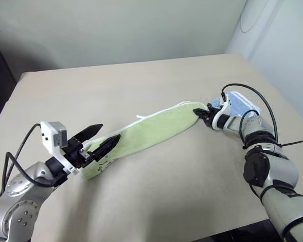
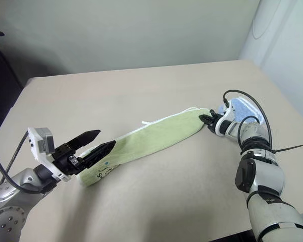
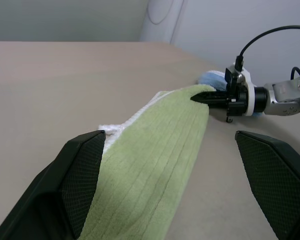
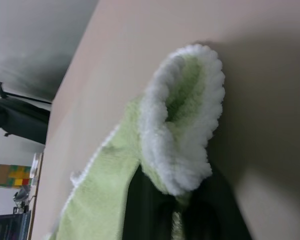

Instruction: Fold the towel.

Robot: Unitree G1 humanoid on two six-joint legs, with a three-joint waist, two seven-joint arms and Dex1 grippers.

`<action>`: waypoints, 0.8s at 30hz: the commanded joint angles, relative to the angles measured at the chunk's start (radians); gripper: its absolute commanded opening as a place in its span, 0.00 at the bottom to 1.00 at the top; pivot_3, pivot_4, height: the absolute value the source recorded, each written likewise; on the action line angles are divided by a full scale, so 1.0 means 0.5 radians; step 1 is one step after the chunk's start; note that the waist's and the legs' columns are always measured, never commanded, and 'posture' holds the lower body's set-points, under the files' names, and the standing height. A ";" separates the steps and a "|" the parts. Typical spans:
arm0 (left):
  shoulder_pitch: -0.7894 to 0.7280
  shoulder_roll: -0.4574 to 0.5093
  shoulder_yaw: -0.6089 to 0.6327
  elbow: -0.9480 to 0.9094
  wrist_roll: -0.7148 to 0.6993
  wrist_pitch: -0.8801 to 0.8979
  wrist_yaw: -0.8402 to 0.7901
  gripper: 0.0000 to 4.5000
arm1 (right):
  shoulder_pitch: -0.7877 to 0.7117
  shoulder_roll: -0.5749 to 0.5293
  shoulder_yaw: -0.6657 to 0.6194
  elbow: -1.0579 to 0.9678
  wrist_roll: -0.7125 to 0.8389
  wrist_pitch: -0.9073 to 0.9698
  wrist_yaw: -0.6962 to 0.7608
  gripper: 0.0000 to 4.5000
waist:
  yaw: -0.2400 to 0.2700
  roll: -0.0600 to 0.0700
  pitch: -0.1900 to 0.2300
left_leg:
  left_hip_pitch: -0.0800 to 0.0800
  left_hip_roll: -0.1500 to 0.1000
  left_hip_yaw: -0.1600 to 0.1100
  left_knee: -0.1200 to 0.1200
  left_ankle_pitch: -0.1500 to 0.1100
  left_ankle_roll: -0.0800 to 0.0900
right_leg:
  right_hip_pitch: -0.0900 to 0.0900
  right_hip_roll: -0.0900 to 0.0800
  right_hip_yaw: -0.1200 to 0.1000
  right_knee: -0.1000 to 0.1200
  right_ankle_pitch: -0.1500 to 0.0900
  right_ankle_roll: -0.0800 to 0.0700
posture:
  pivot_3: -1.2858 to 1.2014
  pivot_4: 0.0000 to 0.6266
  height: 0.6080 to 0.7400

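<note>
Green towel [image 1: 146, 133] lies stretched on the bench [image 1: 141, 196] between both pincers. Right pincer [image 1: 201, 114] pinches its far end; left pincer [image 1: 102, 136] is spread over the near end. I think the thin pinch may slip when lifting.

Towel [image 1: 156, 128] fluffy ribbed terry cloth; table [image 1: 141, 85] smooth, matt.

towel [image 1: 151, 132] on table [image 1: 141, 80], stretched between grippers
</note>
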 commanded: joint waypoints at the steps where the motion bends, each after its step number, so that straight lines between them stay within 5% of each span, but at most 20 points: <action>1: 0.005 0.029 0.076 -0.051 -0.012 -0.037 -0.008 1.00 | 0.060 -0.091 0.134 -0.252 -0.058 -0.099 0.142 0.00 | 0.009 0.000 0.000 | 0.000 0.000 0.000 0.000 0.000 0.000 | 0.000 0.000 0.000 0.000 0.000 0.000 | 0.52 0.24 1.00; 8: 0.004 0.059 0.119 -0.007 -0.008 -0.030 -0.023 1.00 | 0.139 -0.262 0.598 -0.681 -0.335 -0.547 0.502 0.00 | 0.005 0.001 0.001 | -0.001 0.000 0.000 0.000 0.000 0.000 | -0.001 0.000 0.000 0.000 0.000 0.000 | 0.52 0.24 1.00; 16: -0.009 0.049 0.091 -0.009 0.024 -0.044 -0.013 1.00 | 0.296 -0.407 1.134 -1.196 -0.717 -1.464 0.955 0.00 | 0.007 0.001 0.001 | -0.001 0.000 0.000 0.001 0.001 -0.003 | 0.000 0.000 -0.001 0.000 0.000 0.000 | 0.52 0.24 1.00; 24: -0.055 0.029 0.091 0.021 0.034 -0.071 0.009 1.00 | 0.477 -0.283 1.596 -1.819 -0.827 -1.583 1.275 0.00 | 0.007 0.000 0.000 | -0.001 0.000 0.001 0.001 0.009 -0.018 | 0.000 0.000 -0.001 0.000 0.000 0.000 | 0.52 0.24 1.00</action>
